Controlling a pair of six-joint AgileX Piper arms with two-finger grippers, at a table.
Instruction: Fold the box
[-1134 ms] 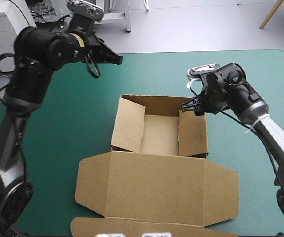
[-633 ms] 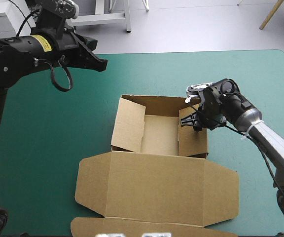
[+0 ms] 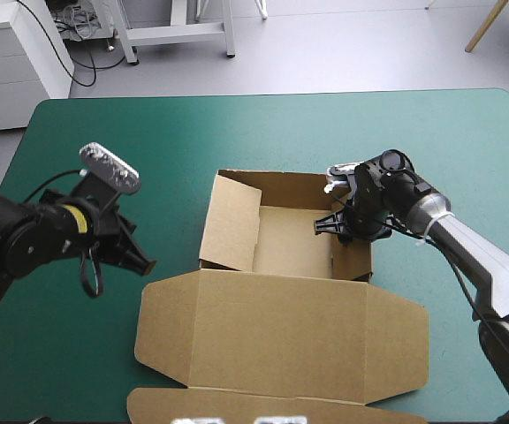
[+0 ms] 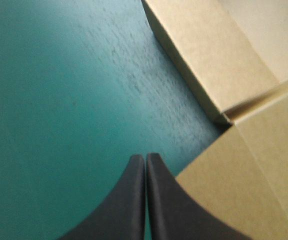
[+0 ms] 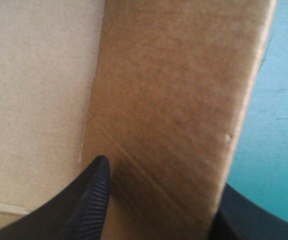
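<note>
Brown cardboard box [image 3: 285, 243] — its wall at frame right stands between your right gripper's [image 3: 336, 231] parted fingers; left gripper [image 3: 144, 263], clenched empty, sits frame-left.

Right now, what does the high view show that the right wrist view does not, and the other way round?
Only the high view shows the whole box: an open tray with its lid flat toward the near edge, and the left tool over the teal-green cover beside it. Only the right wrist view shows the right tool's black fingers apart, one inside the right wall, one outside. Both show that tool at that wall, and some cover.
</note>
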